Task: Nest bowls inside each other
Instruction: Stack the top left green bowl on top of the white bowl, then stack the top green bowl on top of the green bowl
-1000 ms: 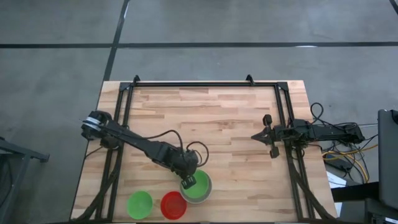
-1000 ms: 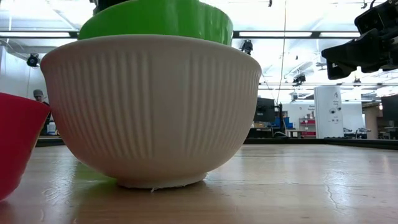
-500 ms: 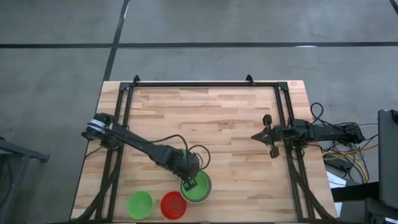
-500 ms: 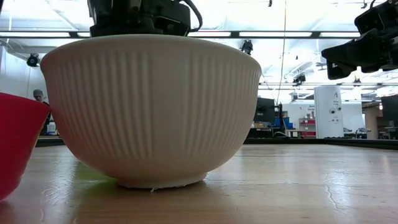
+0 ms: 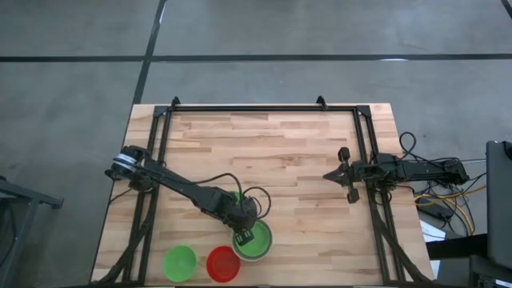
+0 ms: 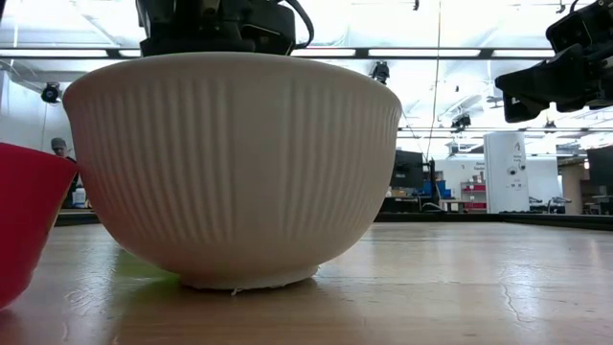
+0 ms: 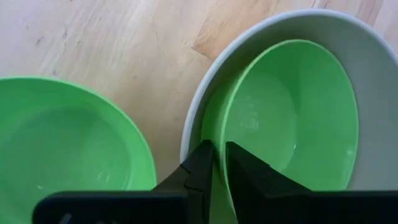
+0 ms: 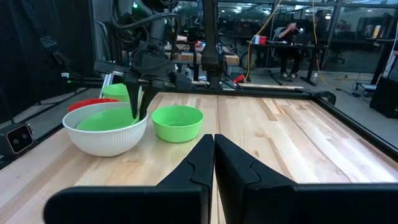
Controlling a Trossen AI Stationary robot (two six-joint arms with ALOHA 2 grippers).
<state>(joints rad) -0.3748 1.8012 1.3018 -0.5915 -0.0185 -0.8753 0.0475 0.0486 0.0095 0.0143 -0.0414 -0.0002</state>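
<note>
Wooden table (image 5: 304,160) held a white bowl (image 5: 264,232) with a green bowl (image 7: 292,118) inside. The left claw (image 7: 219,163) straddled the green rim, fingers parting a little; it should let go fully, then lift straight up.

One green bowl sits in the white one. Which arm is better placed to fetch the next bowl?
Left. The left gripper is at the white bowl, with the red bowl and a loose green bowl right beside it. The right gripper waits at the table's right side, away from every bowl.
</note>
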